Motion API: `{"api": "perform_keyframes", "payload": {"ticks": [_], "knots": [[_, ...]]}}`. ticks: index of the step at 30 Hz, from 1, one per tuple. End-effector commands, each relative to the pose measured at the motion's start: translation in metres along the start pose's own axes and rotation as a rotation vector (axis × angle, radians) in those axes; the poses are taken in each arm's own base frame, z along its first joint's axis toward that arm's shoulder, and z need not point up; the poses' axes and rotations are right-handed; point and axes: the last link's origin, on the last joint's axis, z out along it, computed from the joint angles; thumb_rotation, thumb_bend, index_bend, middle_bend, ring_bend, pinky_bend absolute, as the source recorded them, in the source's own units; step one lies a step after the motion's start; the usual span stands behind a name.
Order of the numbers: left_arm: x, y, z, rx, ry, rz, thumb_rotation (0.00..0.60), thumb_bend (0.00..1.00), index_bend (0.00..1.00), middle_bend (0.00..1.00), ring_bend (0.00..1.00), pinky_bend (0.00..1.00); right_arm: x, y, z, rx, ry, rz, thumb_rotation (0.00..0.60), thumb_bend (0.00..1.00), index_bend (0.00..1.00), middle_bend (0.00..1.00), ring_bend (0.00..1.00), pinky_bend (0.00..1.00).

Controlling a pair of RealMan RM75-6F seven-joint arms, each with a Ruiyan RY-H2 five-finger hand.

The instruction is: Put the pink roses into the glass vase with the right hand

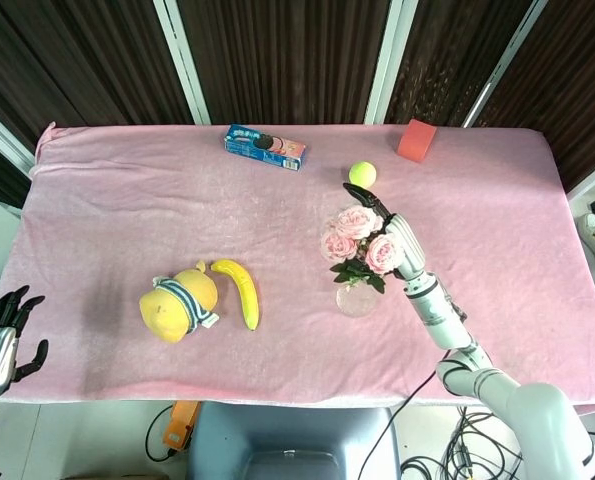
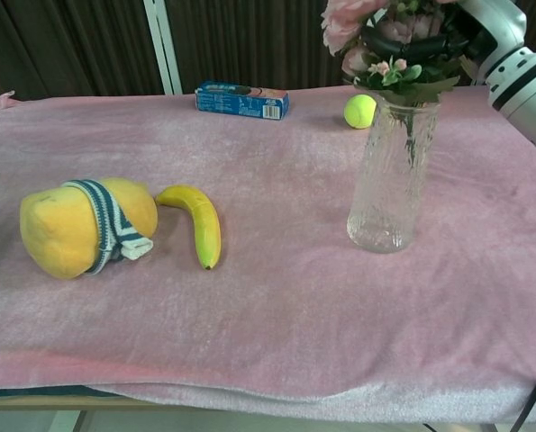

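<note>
Right hand [image 2: 434,40] was seen wrapped around pink roses [image 1: 362,237], stems already seated in glass vase [image 2: 394,175]; vase could be tipped if fingers were snagged in foliage on release

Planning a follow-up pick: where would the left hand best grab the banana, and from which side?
Grip the banana across its thick middle, coming from above. It lies flat on the pink cloth, curved, with bare cloth on both long sides; the plush toy sits apart.
</note>
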Motion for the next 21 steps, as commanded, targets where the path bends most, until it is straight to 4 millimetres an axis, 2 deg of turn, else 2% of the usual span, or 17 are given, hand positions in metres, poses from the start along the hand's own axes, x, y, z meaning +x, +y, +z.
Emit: {"api": "perform_keyframes", "payload": {"ticks": [1, 5, 12, 21], "knots": [[0.0, 0.0, 0.0, 0.001, 0.0, -0.001, 0.6, 0.44, 0.17, 0.03, 0.0, 0.27, 0.0, 0.002, -0.005, -0.014, -0.014, 0.01, 0.6, 0.46, 0.06, 0.09, 0.04, 0.39], [0.0, 0.0, 0.0, 0.0, -0.001, -0.001, 0.6, 0.44, 0.17, 0.03, 0.0, 0.27, -0.001, 0.005, -0.013, -0.026, -0.033, 0.016, 0.6, 0.42, 0.02, 0.06, 0.0, 0.32], [0.001, -0.001, 0.0, 0.002, 0.002, -0.004, 0.6, 0.44, 0.17, 0.03, 0.0, 0.27, 0.001, 0.005, -0.034, -0.035, -0.063, 0.012, 0.6, 0.37, 0.0, 0.03, 0.0, 0.22], [0.0, 0.001, 0.0, -0.005, -0.004, -0.001, 0.6, 0.44, 0.17, 0.03, 0.0, 0.27, 0.021, 0.006, -0.066, -0.051, -0.075, -0.081, 0.6, 0.28, 0.0, 0.0, 0.0, 0.09]]}}
